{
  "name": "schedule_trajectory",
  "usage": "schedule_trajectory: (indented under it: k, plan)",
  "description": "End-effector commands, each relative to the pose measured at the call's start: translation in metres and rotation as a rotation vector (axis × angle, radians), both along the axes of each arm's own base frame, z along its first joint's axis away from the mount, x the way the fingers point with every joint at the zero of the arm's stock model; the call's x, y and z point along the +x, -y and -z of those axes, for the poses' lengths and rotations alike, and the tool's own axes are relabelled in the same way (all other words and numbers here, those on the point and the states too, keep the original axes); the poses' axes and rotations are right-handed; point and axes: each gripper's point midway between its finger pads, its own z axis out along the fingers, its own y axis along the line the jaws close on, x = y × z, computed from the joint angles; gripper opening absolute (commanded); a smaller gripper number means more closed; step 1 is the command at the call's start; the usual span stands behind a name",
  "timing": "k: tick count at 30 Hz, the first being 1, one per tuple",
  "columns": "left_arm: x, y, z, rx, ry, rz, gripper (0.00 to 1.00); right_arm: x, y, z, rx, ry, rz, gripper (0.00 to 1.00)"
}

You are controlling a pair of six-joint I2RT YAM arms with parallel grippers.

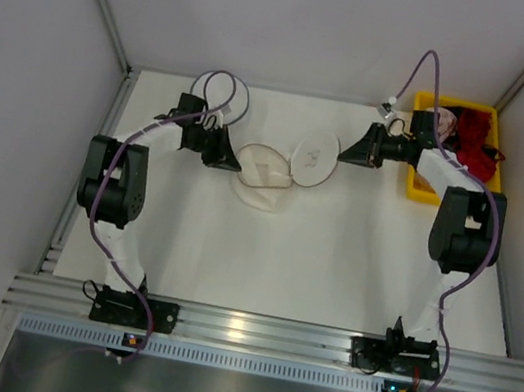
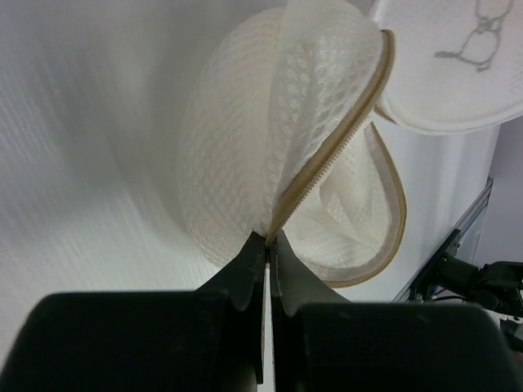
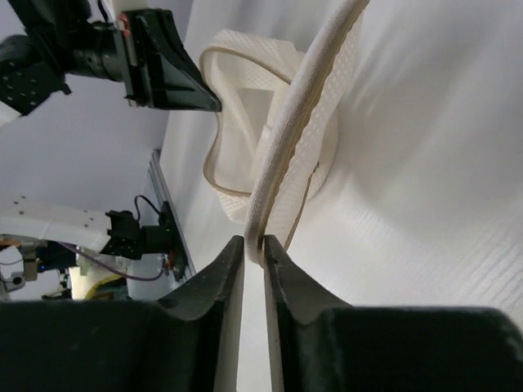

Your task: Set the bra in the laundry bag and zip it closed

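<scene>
The laundry bag [image 1: 315, 157] looked light and limp, its pale rim stiffest. Right jaws pinched shut there at 3 o'clock; left jaws clamped the tan-rimmed pouch [image 1: 265, 181].

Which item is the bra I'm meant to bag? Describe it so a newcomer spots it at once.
Go to the far right corner of the white table, where a yellow bin stands. The bra is the bright red fabric bunched inside it; the piece at its left is pale pink, so the strong red alone marks it out.
</scene>
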Motion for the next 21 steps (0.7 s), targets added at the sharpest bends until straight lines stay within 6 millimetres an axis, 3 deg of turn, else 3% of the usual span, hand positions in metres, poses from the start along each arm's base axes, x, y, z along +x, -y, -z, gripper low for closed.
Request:
schedule_trajectory:
  k: [1,2,5,7,13,18,21]
  plan:
    - [0.020,-0.003,-0.006,0.020,0.073,0.028,0.00,0.013,-0.008,0.017,-0.053,0.065,-0.007,0.18]
    - [0.021,-0.004,-0.003,0.027,0.063,0.029,0.00,0.018,-0.007,0.020,-0.073,0.072,-0.002,0.25]
    - [0.029,-0.009,0.001,0.072,0.082,0.010,0.00,0.030,0.000,0.030,-0.158,0.097,0.021,0.26]
    - [0.035,-0.012,0.001,0.094,0.100,0.004,0.04,0.035,0.006,0.036,-0.207,0.105,0.034,0.36]
    - [0.045,-0.030,-0.016,0.149,0.155,-0.019,0.18,0.040,0.017,0.012,-0.307,0.204,0.026,0.63]
    - [0.037,-0.033,-0.065,0.144,0.269,0.054,0.46,0.025,0.029,-0.028,-0.374,0.304,0.030,0.96]
    - [0.030,-0.039,-0.100,0.193,0.400,0.077,0.74,0.019,0.046,-0.060,-0.409,0.361,0.077,1.00]
